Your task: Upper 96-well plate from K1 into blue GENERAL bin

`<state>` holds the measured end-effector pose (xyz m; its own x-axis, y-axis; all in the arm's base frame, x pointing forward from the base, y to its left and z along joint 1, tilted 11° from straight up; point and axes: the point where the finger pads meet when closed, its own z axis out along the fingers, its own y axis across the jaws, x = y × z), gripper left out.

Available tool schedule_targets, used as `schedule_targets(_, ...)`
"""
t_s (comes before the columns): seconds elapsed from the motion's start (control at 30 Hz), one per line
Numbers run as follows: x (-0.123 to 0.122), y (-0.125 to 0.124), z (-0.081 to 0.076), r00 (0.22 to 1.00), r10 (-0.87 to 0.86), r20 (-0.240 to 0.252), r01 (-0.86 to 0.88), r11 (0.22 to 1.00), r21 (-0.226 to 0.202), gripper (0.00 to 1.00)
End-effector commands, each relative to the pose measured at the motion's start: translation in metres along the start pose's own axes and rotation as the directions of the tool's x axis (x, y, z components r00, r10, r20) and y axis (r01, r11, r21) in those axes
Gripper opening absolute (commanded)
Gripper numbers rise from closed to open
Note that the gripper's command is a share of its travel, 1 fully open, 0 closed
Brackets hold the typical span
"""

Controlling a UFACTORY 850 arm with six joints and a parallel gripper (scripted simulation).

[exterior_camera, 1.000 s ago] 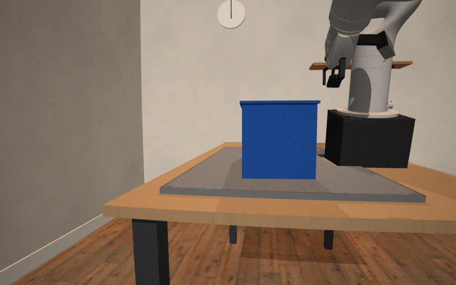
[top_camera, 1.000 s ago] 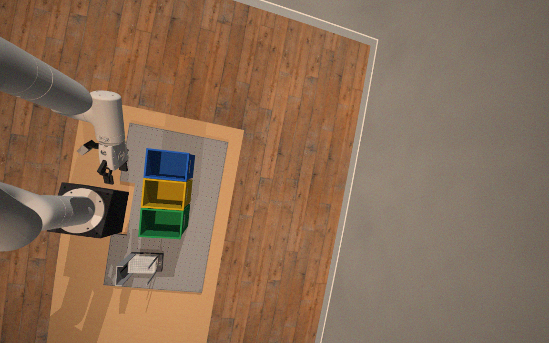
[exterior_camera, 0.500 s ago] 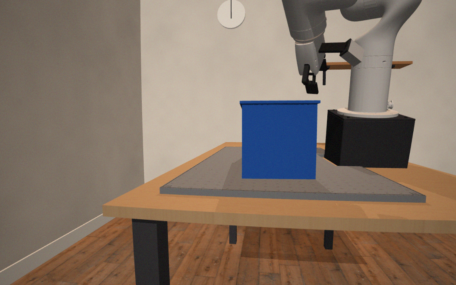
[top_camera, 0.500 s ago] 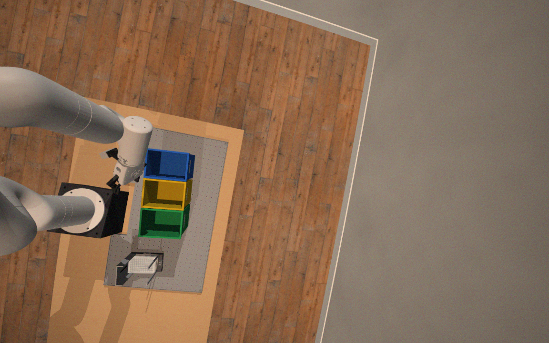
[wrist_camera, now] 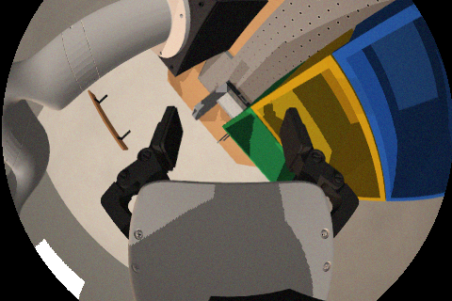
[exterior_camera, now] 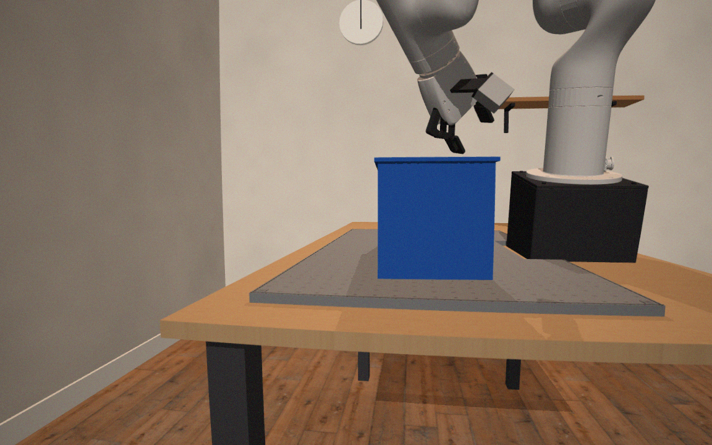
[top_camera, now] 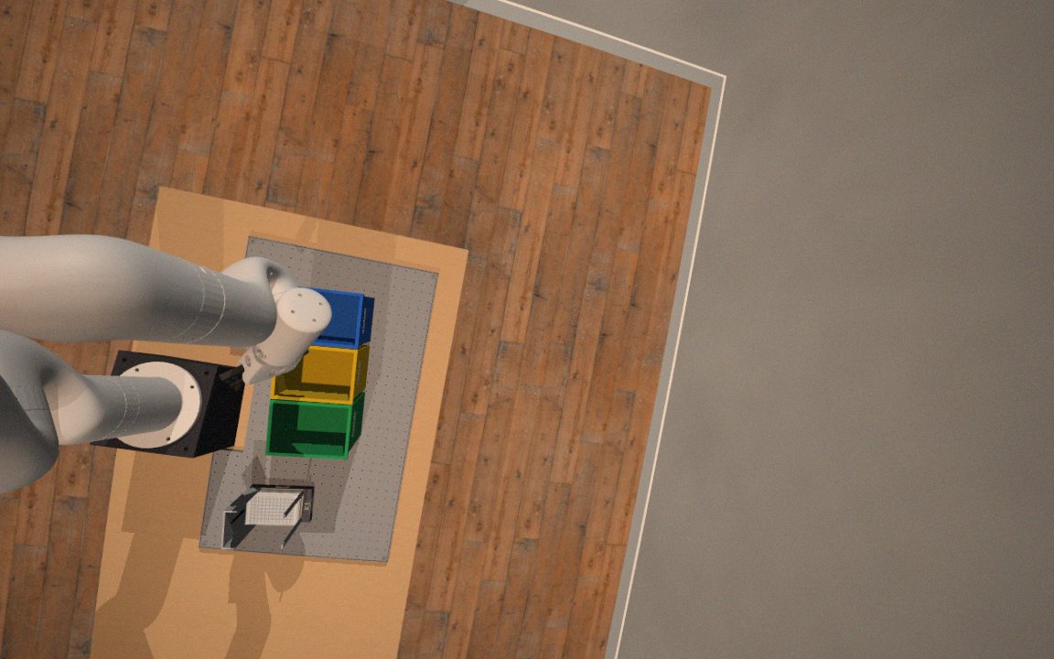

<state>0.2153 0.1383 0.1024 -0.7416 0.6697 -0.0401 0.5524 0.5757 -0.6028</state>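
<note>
While wooden floor (top_camera: pixel 514 204) surrounds, table (exterior_camera: pixel 347 326) stands.

From above, the grey arm's wrist hides part of the blue bin (top_camera: pixel 348 315); signs unreadable; rack K1 (top_camera: pixel 301 502) lower plate hidden beneath white upper plate (top_camera: pixel 272 506).

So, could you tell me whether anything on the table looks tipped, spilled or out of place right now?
Nothing stands out. The blue bin, yellow bin and green bin stand upright in a tidy row, and the white plate sits on the rack. The open hand hangs empty above the bins.
</note>
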Motion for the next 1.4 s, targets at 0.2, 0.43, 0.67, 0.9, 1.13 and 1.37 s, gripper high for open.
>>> schedule_targets(0.2, -0.042, 0.008, 0.011, 0.944, 0.261, -0.202, -0.274, 0.961, -0.037, 1.00)
schedule_targets(0.43, -0.066, 0.009, 0.018, 0.877, 0.381, -0.292, -0.407, 0.913, -0.032, 1.00)
schedule_targets(0.67, -0.094, 0.008, 0.028, 0.773, 0.505, -0.384, -0.550, 0.835, -0.011, 1.00)
schedule_targets(0.9, -0.117, 0.005, 0.037, 0.664, 0.597, -0.451, -0.661, 0.750, 0.020, 1.00)
schedule_targets(1.13, -0.144, -0.001, 0.048, 0.538, 0.674, -0.507, -0.757, 0.650, 0.061, 1.00)
schedule_targets(1.37, -0.169, -0.009, 0.061, 0.402, 0.732, -0.550, -0.834, 0.541, 0.110, 1.00)
